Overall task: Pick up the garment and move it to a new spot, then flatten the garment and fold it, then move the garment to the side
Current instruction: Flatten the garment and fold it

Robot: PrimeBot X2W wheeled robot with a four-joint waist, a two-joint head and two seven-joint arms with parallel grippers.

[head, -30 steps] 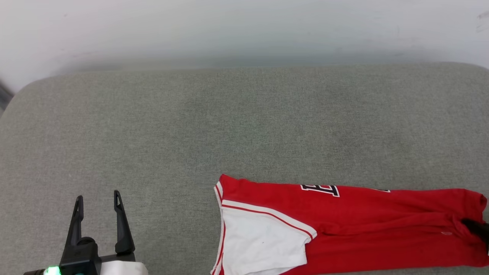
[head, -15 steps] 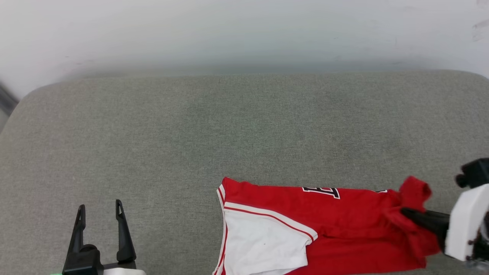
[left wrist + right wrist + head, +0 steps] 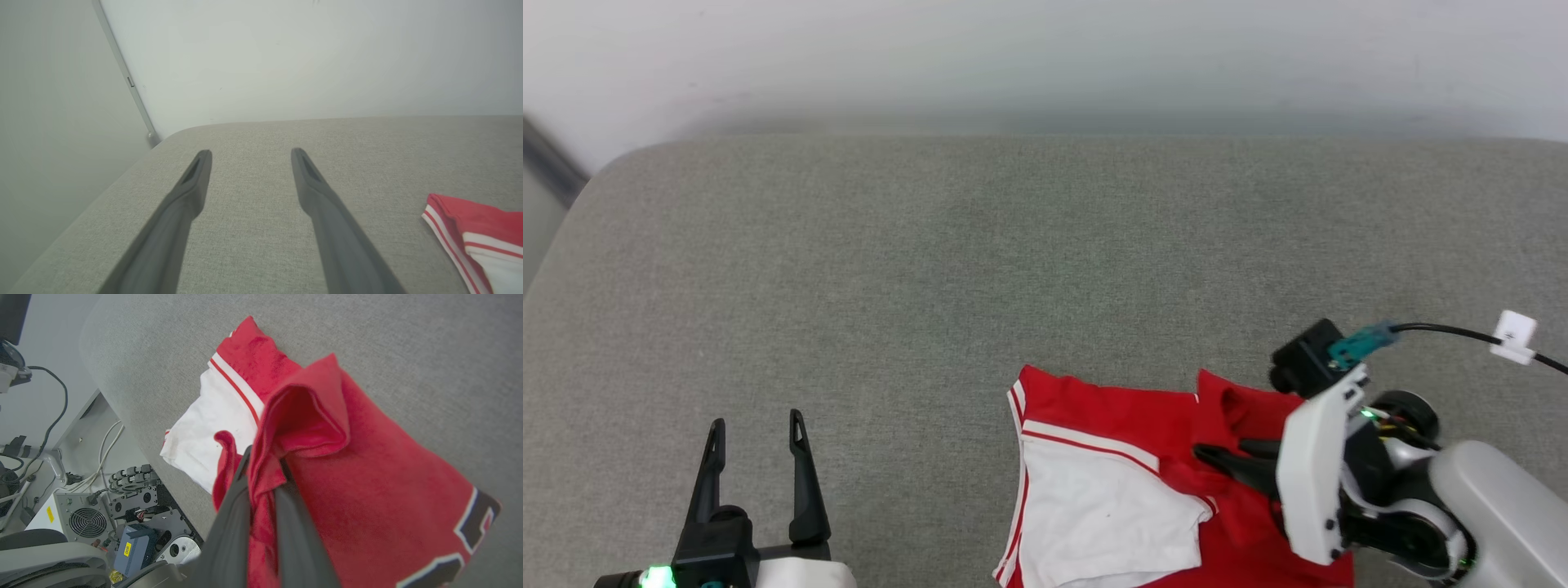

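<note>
The garment (image 3: 1111, 404), a red jersey with a white sleeve (image 3: 1094, 514), lies near the front edge of the grey cushion (image 3: 931, 269), right of centre. My right gripper (image 3: 1221, 452) is shut on a bunched red edge of it, held lifted over the sleeve end so the cloth doubles back. In the right wrist view the fingers (image 3: 233, 514) pinch a red fold of the garment (image 3: 367, 477), and black white-outlined lettering (image 3: 474, 522) shows at the lower right. My left gripper (image 3: 756, 420) stands open and apart at the lower left. Its wrist view has the left gripper (image 3: 249, 153) over bare cushion and the garment's striped trim (image 3: 441, 222) at the right.
A pale wall (image 3: 1013, 57) runs behind the cushion. The cushion's rounded left corner (image 3: 596, 180) drops off beside a wall strip. Below the cushion's front edge, the right wrist view shows the robot's base with a fan unit (image 3: 86, 520) and cables (image 3: 102, 453).
My right gripper has carried the garment's right end up and leftward over the rest, doubling the cloth. The head camera shifted slightly. The left gripper has stayed open in place.
</note>
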